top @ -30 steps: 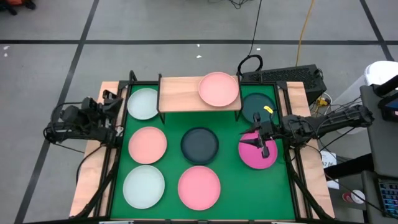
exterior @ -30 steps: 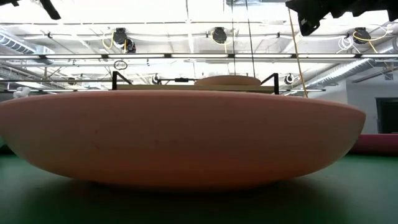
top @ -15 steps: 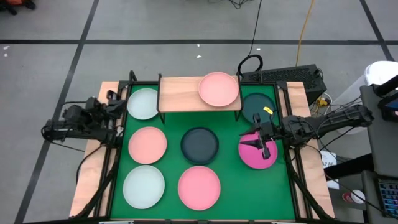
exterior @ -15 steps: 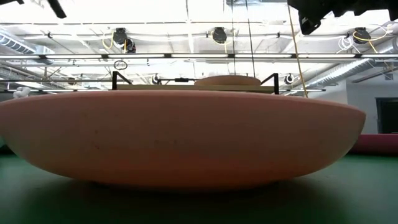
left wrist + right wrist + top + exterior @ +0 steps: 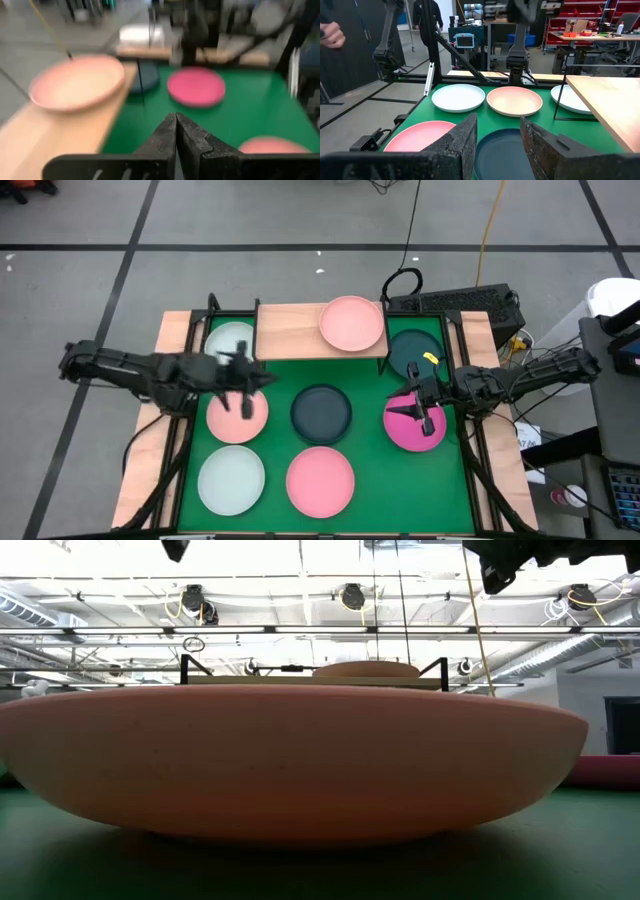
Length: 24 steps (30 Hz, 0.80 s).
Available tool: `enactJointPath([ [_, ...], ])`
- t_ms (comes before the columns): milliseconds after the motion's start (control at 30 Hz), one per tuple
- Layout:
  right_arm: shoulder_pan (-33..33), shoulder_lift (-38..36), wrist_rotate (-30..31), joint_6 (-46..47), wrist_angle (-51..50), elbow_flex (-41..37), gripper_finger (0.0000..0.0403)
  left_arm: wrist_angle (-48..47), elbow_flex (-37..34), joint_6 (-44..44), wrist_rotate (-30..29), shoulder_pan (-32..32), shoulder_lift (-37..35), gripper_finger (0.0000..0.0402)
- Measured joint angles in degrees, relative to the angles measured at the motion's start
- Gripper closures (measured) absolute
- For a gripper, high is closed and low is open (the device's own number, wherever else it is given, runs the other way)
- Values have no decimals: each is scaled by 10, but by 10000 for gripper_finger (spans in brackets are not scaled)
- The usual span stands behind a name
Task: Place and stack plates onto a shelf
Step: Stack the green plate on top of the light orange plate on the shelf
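Several round plates lie on the green mat (image 5: 370, 480): mint (image 5: 229, 340), salmon (image 5: 232, 420), mint (image 5: 231, 480), pink (image 5: 320, 480), dark teal (image 5: 321, 412), magenta (image 5: 410, 435), dark teal (image 5: 410, 350). One pink plate (image 5: 351, 323) rests on the right half of the wooden shelf (image 5: 290, 330). My left gripper (image 5: 241, 376) hovers shut between the far mint plate and the salmon plate; its fingers (image 5: 176, 131) meet. My right gripper (image 5: 416, 408) hangs open above the magenta plate's left part, its fingers (image 5: 462, 140) apart.
The low view is filled by the pink plate (image 5: 300, 760) close to the camera, with the shelf (image 5: 310, 681) behind. Black rails edge the mat (image 5: 190, 430). A black case lies behind the table. A person's hand (image 5: 331, 32) shows beyond the table's left side.
My left arm has swung from the table's left edge toward the right, out over the mat, and its gripper now hangs between the far mint plate and the salmon plate. No plate has moved.
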Motion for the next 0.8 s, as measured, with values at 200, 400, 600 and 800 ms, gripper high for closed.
enactJointPath([
  [200, 0, 0, 0, -11, 0, 0, 273, -172, 122, -21, -42, -49, 136, 389],
  [400, 0, 0, 0, -20, 0, 0, 273, -206, 161, -31, -33, -69, 213, 389],
  [600, 0, 0, -1, -33, 1, 0, 273, -191, 161, -27, -3, -74, 264, 387],
  [800, 0, 0, -1, -33, 1, 0, 273, -174, 161, 14, 5, -80, 307, 342],
])
